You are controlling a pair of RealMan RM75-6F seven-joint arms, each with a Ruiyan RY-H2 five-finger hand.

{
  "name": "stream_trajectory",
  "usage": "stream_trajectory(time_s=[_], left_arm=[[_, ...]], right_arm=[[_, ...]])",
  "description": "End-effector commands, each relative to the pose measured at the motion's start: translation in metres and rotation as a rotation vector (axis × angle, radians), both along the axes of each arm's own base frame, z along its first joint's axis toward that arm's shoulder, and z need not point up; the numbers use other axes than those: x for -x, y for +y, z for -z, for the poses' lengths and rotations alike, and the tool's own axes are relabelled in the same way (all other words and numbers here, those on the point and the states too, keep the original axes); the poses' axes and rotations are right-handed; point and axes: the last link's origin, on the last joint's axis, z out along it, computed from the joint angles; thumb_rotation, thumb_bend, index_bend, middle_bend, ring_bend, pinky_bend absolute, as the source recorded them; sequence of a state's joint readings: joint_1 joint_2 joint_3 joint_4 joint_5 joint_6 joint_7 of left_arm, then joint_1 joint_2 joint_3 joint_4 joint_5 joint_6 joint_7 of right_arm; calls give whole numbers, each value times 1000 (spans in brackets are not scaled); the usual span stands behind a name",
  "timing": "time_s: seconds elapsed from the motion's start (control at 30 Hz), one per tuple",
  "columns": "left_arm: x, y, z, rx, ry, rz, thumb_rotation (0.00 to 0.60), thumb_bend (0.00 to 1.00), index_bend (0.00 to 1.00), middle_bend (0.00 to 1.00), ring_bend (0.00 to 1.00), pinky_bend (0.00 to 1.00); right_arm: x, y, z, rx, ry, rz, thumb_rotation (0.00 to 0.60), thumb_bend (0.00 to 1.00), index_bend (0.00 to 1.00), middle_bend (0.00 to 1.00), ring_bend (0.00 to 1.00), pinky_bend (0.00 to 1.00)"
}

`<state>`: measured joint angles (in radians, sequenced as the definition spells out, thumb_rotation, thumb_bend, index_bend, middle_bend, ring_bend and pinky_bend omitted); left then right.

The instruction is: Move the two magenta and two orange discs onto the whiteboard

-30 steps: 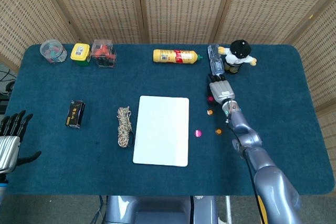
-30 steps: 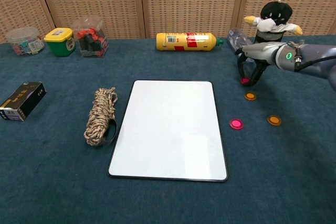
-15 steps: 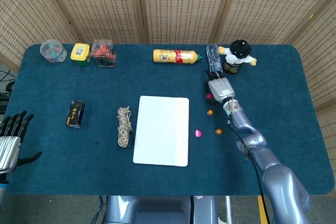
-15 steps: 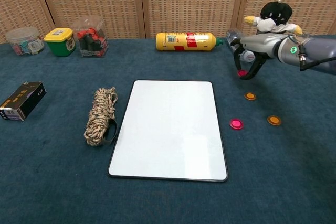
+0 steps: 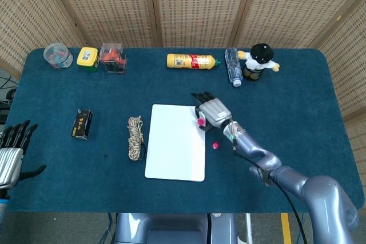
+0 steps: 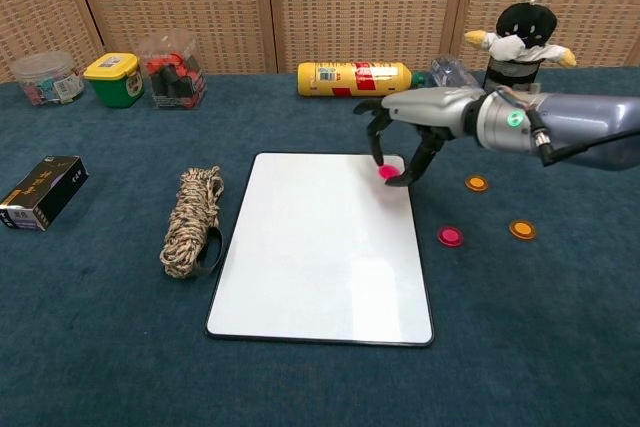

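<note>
The whiteboard lies flat mid-table. My right hand hovers over its far right corner and pinches a magenta disc between fingertips, a little above the board's surface. A second magenta disc lies on the blue cloth just right of the board. Two orange discs sit further right; my forearm hides them in the head view. My left hand rests at the table's left edge, fingers spread, holding nothing.
A coiled rope and a black box lie left of the board. Along the back stand small containers, a yellow bottle, a clear bottle and a doll.
My right hand lifted a magenta disc from the cloth near the doll and carried it left to the whiteboard's far right corner. The left hand stayed put.
</note>
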<state>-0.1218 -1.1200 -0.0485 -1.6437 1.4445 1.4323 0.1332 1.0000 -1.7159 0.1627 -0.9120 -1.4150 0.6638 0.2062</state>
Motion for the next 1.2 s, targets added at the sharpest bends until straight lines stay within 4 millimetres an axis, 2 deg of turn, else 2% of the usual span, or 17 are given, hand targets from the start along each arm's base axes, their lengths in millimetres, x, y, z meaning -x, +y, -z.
stream_trajectory(time_s=[0.03, 0.2, 0.37, 0.43, 0.5, 0.57, 0.6, 0.83, 0.93, 1.0, 1.1, 1.2], left_arm=[[0, 0, 0, 0, -1, 0, 600, 0, 0, 0, 0, 0], [1, 0, -1, 4, -4, -2, 600, 0, 0, 0, 0, 0], [1, 0, -1, 6, -9, -3, 600, 0, 0, 0, 0, 0], [2, 0, -1, 6, -11, -5, 600, 0, 0, 0, 0, 0], [2, -1, -1, 7, -12, -5, 600, 0, 0, 0, 0, 0], [2, 0, -2, 8, -12, -4, 600, 0, 0, 0, 0, 0], [2, 0, -1, 9, -12, -4, 600, 0, 0, 0, 0, 0], [2, -1, -1, 13, -11, -1, 600, 0, 0, 0, 0, 0], [1, -1, -1, 14, -13, 0, 600, 0, 0, 0, 0, 0], [1, -1, -1, 16, -14, 3, 600, 0, 0, 0, 0, 0], [0, -2, -1, 18, -16, 7, 600, 0, 0, 0, 0, 0], [0, -2, -1, 21, -15, 14, 600, 0, 0, 0, 0, 0]], right_arm=[[-26, 22, 9, -23, -2, -72, 600, 414, 516, 0, 0, 0], [-45, 33, 26, -40, -1, -82, 600, 414, 516, 0, 0, 0], [-52, 34, 35, -26, 26, -78, 600, 392, 496, 0, 0, 0], [-51, 32, 36, -28, 35, -62, 600, 258, 365, 0, 0, 0], [-49, 32, 37, -39, 42, -46, 600, 49, 112, 0, 0, 0], [-48, 32, 35, -53, 45, -27, 600, 0, 11, 0, 0, 0], [-48, 32, 34, -55, 44, -23, 600, 0, 0, 0, 0, 0], [-46, 36, 10, -19, 18, -26, 600, 0, 11, 0, 0, 0], [-37, 41, -5, 5, 21, -35, 600, 77, 153, 0, 0, 0], [-27, 48, -15, 22, 31, -43, 600, 181, 241, 0, 0, 0], [-10, 56, -26, 35, 51, -39, 600, 256, 285, 0, 0, 0], [5, 64, -33, 46, 69, -28, 600, 260, 306, 0, 0, 0]])
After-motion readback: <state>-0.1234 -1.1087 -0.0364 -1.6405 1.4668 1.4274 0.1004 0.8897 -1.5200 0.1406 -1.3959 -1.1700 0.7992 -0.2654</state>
